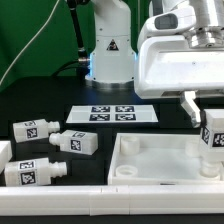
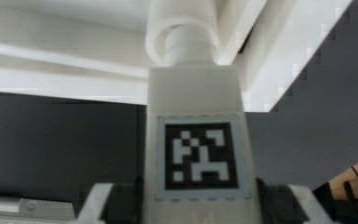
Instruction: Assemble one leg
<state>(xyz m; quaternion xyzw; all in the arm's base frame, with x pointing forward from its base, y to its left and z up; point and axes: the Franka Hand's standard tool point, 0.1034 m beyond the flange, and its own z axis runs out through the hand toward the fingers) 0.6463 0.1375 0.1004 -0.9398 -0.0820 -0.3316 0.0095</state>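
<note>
My gripper [image 1: 213,122] is shut on a white leg [image 1: 212,138] with a black-and-white tag. It holds the leg upright over the right side of the large white tray-like panel [image 1: 150,160]. In the wrist view the leg [image 2: 199,120] fills the middle, its tag facing the camera and its round end toward the panel's white rim [image 2: 87,70]. The dark finger pads [image 2: 128,205] clamp it on both sides. Three more legs lie at the exterior view's left: one [image 1: 33,128], one [image 1: 75,141] and one [image 1: 35,172].
The marker board [image 1: 113,114] lies flat behind the panel. The robot base [image 1: 110,50] stands at the back. A white block edge [image 1: 4,152] shows at the far left.
</note>
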